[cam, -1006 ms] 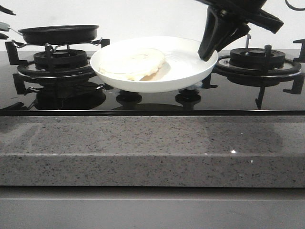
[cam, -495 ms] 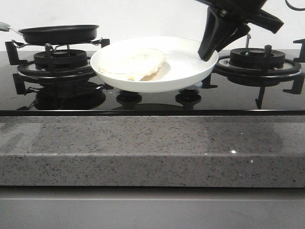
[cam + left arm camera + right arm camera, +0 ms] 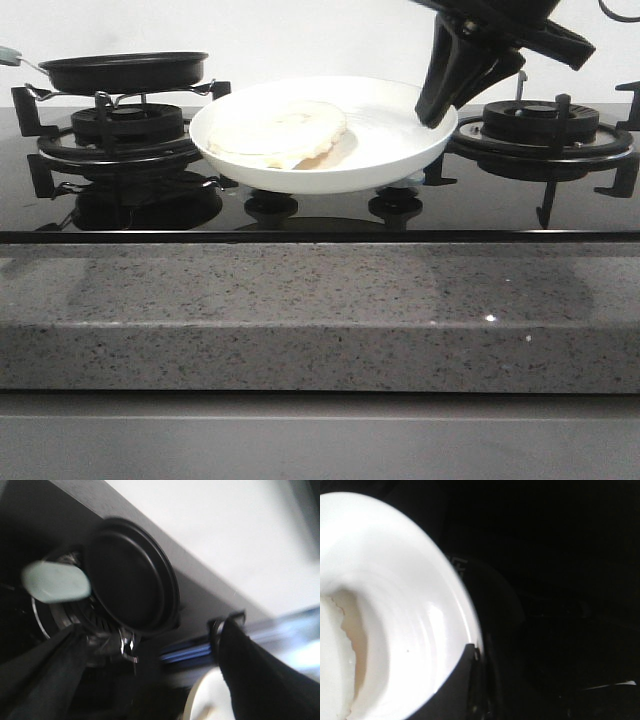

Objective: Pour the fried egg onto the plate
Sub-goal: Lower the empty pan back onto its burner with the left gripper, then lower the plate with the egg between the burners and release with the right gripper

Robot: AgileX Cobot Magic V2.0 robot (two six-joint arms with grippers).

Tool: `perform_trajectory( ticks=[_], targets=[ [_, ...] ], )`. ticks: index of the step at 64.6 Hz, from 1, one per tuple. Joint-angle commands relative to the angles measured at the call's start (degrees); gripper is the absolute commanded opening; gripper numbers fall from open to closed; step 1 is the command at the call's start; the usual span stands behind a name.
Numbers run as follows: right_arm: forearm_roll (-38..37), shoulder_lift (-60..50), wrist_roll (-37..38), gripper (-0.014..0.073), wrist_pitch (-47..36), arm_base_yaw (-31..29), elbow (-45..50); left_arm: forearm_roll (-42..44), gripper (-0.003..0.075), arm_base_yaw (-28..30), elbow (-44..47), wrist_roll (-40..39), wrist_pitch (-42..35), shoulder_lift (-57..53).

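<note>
Left claw: fingers spread, holding nothing, above black pan on left burner | fried egg: on plate, left of right claw | right claw: clamped on plate's right rim, over the surface

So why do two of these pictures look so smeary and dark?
Left wrist view is motion-blurred around the round black frying pan; right wrist view overexposes the glossy white plate, leaving the rest black; front view is sharp, its shiny black stovetop mirroring the burners.
</note>
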Motion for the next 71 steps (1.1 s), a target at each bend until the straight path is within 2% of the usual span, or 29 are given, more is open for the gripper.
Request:
perform_trajectory(
  ticks=[1,7,12,19,23,30,39,54,71],
  targets=[
    [1.75,-2.62,-0.23,-0.0067,-2.35,-0.21,-1.61,5.29,0.0537,-3.89,-1.71,-0.6,-1.58,-6.49],
    [1.75,-2.62,-0.23,-0.0067,-2.35,-0.21,-1.61,16.56,0.0537,-9.99,-1.71,-5.47,-4.58,-11.02],
    [1.75,-2.62,-0.23,-0.0067,-2.35,-0.21,-1.61,29.45,0.0537,-16.27,-1.71,-11.58,-6.09,-14.19],
    [1.75,-2.62,-0.23,-0.0067,-2.35,-0.21,-1.61,47.82,0.0537,-24.73,-1.71,-23.39,-6.54,-18.21],
    [1.75,-2.62,-0.23,-0.0067,-2.35,-0.21,-1.61,56.01,0.0537,-28.06,-0.96,-29.52,-6.66,-20.0],
    [1.75,-2.62,-0.23,-0.0067,-2.35,-0.21,-1.61,65.15,0.0537,-32.61,2.24,-37.57,-7.95,-23.83],
    [1.75,-2.62,-0.23,-0.0067,-2.35,-0.21,-1.61,71.14,0.0537,-35.52,8.46,-42.29,-9.39,-28.99],
    [1.75,-2.62,-0.23,-0.0067,-2.35,-0.21,-1.61,71.65,0.0536,-35.76,17.45,-42.29,-9.37,-36.91],
    [1.75,-2.62,-0.23,-0.0067,-2.35,-0.21,-1.61,71.65,0.0537,-35.76,19.92,-42.29,-9.4,-40.58]
  ],
)
